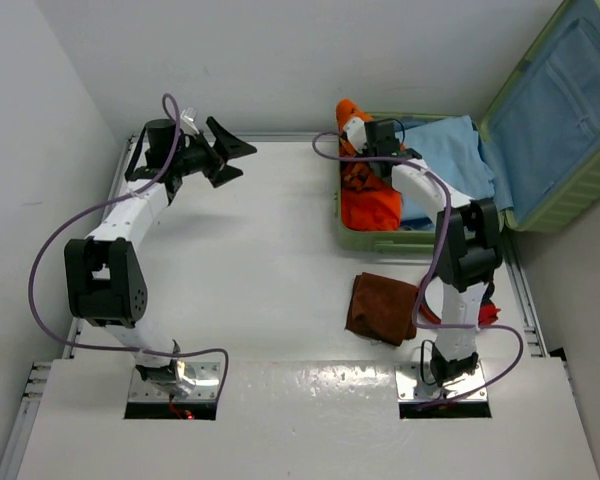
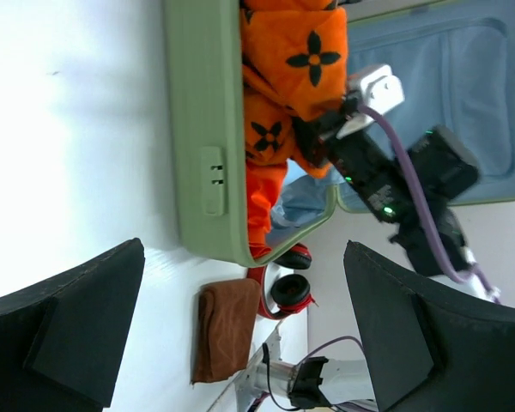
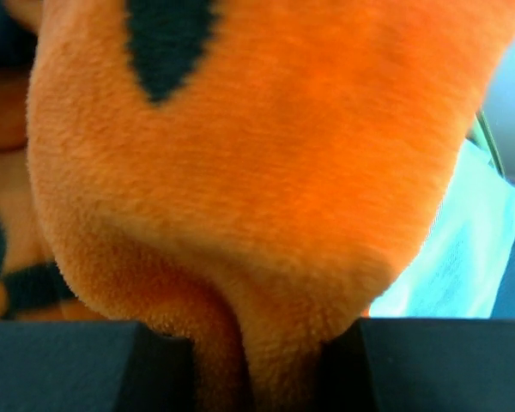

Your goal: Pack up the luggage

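Observation:
The luggage (image 1: 375,238) lies open at the back right of the table, its lid (image 1: 570,110) raised and lined in pale blue. Over its left half my right gripper (image 1: 352,128) is shut on an orange fleece garment (image 1: 368,200) with black flower marks, pulling a fold up into a peak. In the right wrist view the fleece (image 3: 257,172) fills the frame and is pinched between the fingers of that gripper (image 3: 253,360). My left gripper (image 1: 230,150) hangs open at the back left, holding nothing. Its wrist view shows the luggage rim (image 2: 206,154) and the garment (image 2: 292,60).
A light blue cloth (image 1: 450,150) lies in the luggage beside the fleece. A folded brown cloth (image 1: 380,308) rests on the table in front of the luggage. Red headphones (image 2: 287,287) lie next to it, partly hidden behind the right arm (image 1: 465,260).

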Available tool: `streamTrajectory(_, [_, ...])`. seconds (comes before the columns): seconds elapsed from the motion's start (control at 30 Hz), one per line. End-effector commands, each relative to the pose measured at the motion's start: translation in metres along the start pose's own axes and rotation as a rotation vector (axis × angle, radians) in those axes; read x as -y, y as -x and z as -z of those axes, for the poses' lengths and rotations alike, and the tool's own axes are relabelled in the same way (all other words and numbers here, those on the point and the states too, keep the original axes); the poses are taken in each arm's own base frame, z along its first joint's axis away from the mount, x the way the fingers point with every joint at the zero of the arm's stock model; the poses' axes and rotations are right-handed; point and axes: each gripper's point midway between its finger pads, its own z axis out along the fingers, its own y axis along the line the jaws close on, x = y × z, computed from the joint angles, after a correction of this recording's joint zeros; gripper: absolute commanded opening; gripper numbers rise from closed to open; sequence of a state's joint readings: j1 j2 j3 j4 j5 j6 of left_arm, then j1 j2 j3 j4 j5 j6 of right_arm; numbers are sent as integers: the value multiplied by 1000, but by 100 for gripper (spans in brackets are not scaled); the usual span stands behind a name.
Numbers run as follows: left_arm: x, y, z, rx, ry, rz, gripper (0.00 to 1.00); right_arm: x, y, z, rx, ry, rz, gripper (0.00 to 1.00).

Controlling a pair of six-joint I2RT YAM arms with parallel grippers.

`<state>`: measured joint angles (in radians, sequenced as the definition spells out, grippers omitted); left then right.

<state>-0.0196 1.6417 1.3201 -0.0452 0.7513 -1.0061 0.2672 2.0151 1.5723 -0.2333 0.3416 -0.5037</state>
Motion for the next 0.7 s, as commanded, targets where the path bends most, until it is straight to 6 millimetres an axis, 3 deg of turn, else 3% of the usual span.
streamTrajectory(0.0, [0,4,1,11,4,-25,100,-10,12,16,-47,54,93,18])
streamTrajectory(0.03, [-2,3,1,7,10,-19,100,-6,25,12,-49,57,68,28])
streamTrajectory(0.07, [-8,3,-1,6,26,-16,100,-17,12,18,-118,111,68,37])
streamTrajectory(0.1, [-8,3,-1,6,26,-16,100,-21,13,16,-124,136,57,43])
streamTrajectory(0.13, [-8,3,-1,6,26,-16,100,-21,26,20,-89,165,38,50])
streamTrajectory(0.17, [-8,3,-1,6,26,-16,100,-17,24,29,-115,187,-3,55])
streamTrajectory(0.23, [-10,6,1,14,29,-23,100,-14,44,44,-42,273,-53,66])
streamTrajectory(0.27, [-10,6,1,14,29,-23,100,7,59,63,0,266,-120,68])
streamTrajectory(0.33, [-9,5,1,5,23,-23,100,1,66,83,35,373,-158,75])
streamTrajectory(0.37, [-8,3,2,-2,17,-22,100,18,77,104,88,368,-190,78])
streamTrajectory(0.43, [-5,5,2,2,12,-38,100,16,91,122,168,447,-223,80])
streamTrajectory(0.47, [-4,4,2,-5,6,-38,100,18,97,143,227,495,-273,80])
streamTrajectory(0.53, [-4,3,2,-12,0,-47,100,35,109,152,310,485,-354,78])
streamTrajectory(0.57, [-4,3,2,-12,0,-47,100,32,113,157,323,531,-456,76])
streamTrajectory(0.6, [-4,3,2,-12,0,-47,100,51,128,156,411,497,-493,73])
streamTrajectory(0.67, [-4,3,2,-12,0,-56,100,48,127,145,400,537,-642,51])
